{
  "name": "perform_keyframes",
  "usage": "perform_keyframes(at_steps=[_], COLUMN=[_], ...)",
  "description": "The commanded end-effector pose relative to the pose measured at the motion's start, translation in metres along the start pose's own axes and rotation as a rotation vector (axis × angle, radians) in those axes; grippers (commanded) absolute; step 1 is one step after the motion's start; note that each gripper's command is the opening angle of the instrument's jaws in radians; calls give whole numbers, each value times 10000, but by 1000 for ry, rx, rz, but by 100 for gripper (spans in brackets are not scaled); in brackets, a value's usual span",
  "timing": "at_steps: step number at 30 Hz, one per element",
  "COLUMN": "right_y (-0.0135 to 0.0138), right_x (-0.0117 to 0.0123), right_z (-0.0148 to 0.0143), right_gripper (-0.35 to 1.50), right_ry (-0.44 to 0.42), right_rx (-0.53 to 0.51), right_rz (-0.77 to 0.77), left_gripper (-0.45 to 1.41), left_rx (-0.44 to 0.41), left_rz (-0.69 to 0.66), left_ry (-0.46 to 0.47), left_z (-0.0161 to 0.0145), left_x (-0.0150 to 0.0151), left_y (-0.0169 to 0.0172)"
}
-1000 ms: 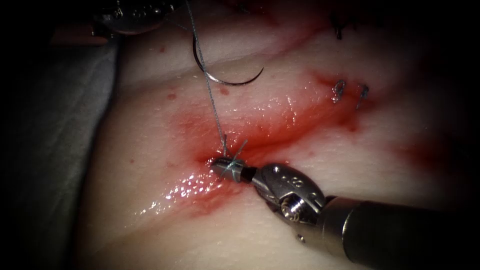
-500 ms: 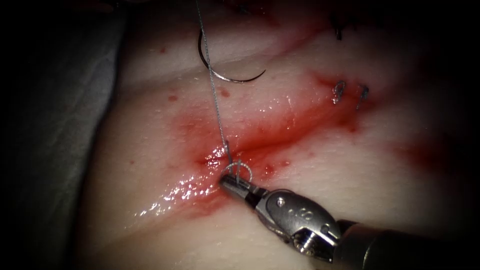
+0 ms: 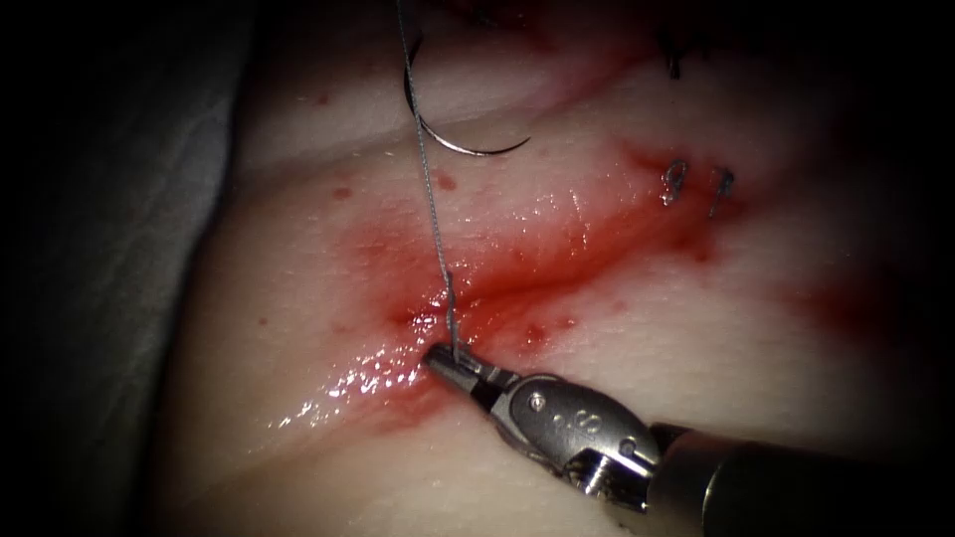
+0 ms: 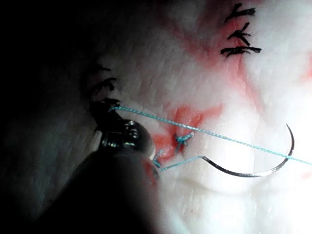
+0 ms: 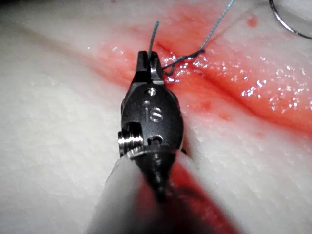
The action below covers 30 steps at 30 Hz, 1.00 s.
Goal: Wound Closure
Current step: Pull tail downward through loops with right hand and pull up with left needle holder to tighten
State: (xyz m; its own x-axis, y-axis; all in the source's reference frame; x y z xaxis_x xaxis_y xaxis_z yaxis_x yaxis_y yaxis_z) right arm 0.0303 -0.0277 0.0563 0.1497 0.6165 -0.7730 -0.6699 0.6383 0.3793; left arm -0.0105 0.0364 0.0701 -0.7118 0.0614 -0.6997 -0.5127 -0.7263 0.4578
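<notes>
The right tool (image 3: 445,363) comes in from the lower right, its jaws closed on the short tail of the thread (image 3: 430,189) right at the cut (image 3: 517,288) — in the right wrist view (image 5: 147,61) the tail stands up out of the closed tips. From the knot at the cut the thread's long strand runs taut, up and away. The needle (image 3: 468,147) lies free on the tissue (image 3: 328,229) above the cut, held by neither tool and not in the tissue. Red fluid (image 3: 398,378) glistens around the jaws. To the right sit earlier stitches (image 3: 696,184) — dark knots with cut ends.
</notes>
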Motion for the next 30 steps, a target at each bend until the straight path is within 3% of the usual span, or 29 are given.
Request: perform_keyframes(at_steps=[1,17,24,30], right_y=[-5,-45,-68,-81], right_x=[-7,-33,-79,-80], right_z=[6,-24,-35,-43], right_gripper=[-35,-35,-35,-35], right_ry=[1,-62,-161,-171], right_rx=[4,76,108,123], right_rz=[-1,-44,-63,-72], left_gripper=[-45,-45,-45,-45], left_rx=[9,73,78,81], left_rz=[-5,-18,-12,-13], left_ry=[3,-13,-17,-23], left_z=[11,52,60,63], left_x=[0,-1,-3,-5], left_y=[-3,-51,-57,-60])
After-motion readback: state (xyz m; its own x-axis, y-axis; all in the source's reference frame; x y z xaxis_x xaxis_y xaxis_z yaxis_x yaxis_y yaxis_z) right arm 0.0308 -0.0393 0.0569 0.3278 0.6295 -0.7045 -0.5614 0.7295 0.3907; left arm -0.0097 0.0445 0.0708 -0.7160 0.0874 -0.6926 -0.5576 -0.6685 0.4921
